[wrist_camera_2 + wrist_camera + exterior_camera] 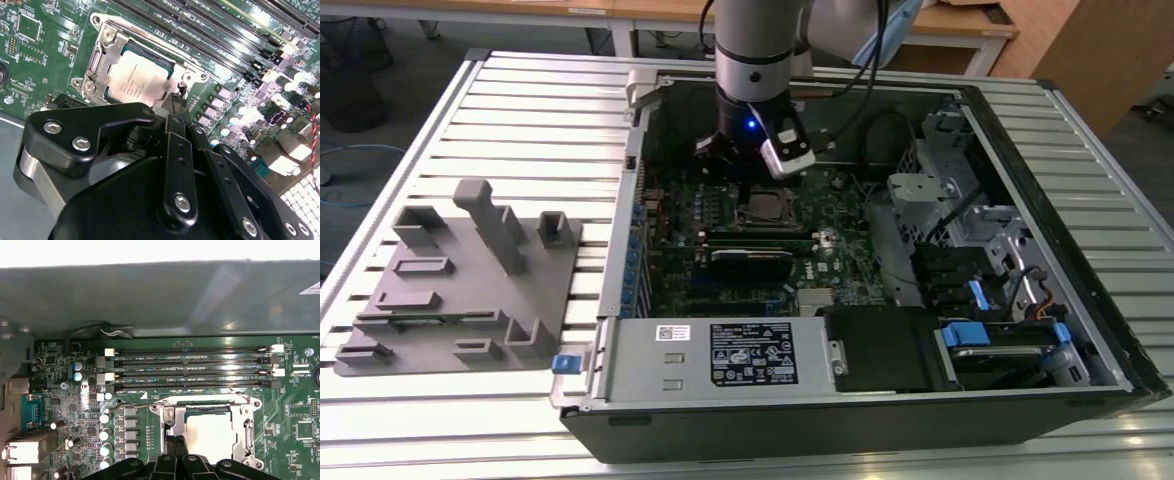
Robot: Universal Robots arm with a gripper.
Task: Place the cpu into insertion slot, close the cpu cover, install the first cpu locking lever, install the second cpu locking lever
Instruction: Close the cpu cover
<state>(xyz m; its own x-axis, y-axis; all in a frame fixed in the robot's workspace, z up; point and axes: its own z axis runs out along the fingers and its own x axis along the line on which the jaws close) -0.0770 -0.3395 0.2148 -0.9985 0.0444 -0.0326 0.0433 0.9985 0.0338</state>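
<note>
Second wrist view has the cpu [136, 77] seated in the insertion slot [199, 76], with the cpu cover [100, 62] flat around it, so both steps look done. A thin wire lever [132, 406] seems unlatched, so locking looks undone. In the exterior view the gripper [740, 172], its fingers closed on nothing visible, sits at the slot's eleven o'clock.

Robotics lab or workshop, open computer case [827, 428] lying on a ribbed metal tabletop [494, 95], robot arm [754, 50] reaching down into the case, grey moulded fixture block [467, 290] beside the case on the exterior view's left, wooden desks [961, 28] beyond the case.
</note>
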